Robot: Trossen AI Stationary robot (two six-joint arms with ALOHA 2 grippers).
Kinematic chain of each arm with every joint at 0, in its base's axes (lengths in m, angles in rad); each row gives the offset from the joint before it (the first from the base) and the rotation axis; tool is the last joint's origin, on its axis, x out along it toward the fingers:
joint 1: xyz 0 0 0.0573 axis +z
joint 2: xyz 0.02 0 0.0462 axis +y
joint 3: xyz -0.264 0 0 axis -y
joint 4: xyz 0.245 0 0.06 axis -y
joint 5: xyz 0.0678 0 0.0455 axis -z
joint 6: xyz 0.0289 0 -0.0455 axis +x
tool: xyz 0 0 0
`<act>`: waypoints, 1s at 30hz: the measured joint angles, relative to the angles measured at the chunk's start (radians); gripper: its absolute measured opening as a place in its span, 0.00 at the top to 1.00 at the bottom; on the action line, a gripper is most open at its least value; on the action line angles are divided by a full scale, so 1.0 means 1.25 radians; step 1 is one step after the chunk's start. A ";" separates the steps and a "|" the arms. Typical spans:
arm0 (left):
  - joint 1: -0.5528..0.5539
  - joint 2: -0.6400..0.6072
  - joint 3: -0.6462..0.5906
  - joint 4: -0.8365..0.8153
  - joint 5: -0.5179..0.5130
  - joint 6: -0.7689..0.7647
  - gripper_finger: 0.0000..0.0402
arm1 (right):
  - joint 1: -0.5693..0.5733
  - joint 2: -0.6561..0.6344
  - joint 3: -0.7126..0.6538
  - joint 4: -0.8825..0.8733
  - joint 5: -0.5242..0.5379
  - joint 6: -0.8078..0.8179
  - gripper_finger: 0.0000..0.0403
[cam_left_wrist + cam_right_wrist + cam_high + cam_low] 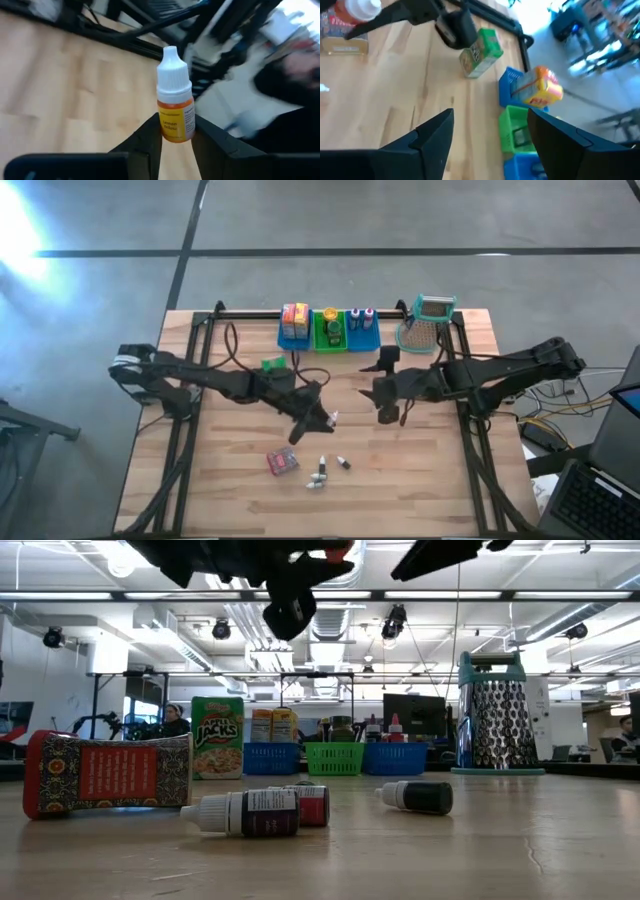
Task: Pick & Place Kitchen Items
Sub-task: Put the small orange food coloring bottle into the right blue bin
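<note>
My left gripper (320,418) is over the table's middle, well above the wood, shut on a small yellow-orange bottle (175,107) with a white cap. My right gripper (385,398) hangs open and empty to its right, its fingers wide apart in the right wrist view (490,130). A red patterned packet (282,462) and four small bottles (318,475) lie on their sides near the front. A green cereal box (272,365) stands behind the left arm. A yellow-red box (294,318) sits in the left blue bin. My left gripper pinches the lower part of the bottle's body (176,131) between its two fingers (147,140). The white cap (172,70) sticks out past the fingertips, in line with them. The bottle is lifted clear of the table.
Three bins stand in a row at the far edge: blue (293,337), green (328,335), blue (363,337) with small bottles. A metal grater with a teal handle (427,328) stands to their right. A black frame runs along the table's sides and back.
</note>
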 joint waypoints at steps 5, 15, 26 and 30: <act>-0.026 0.000 0.000 -0.013 -0.129 0.133 0.75 | 0.000 0.016 -0.001 0.005 -0.047 0.120 0.36; -0.029 0.000 -0.001 -0.172 -0.388 0.195 0.75 | 0.001 0.029 -0.001 0.035 -0.230 0.226 0.41; -0.036 0.000 0.071 -0.240 -0.427 0.316 0.75 | 0.000 0.030 -0.001 0.078 -0.231 0.202 0.49; -0.036 0.003 0.118 -0.291 -0.442 0.356 0.75 | 0.000 0.030 -0.001 0.079 -0.233 0.200 0.51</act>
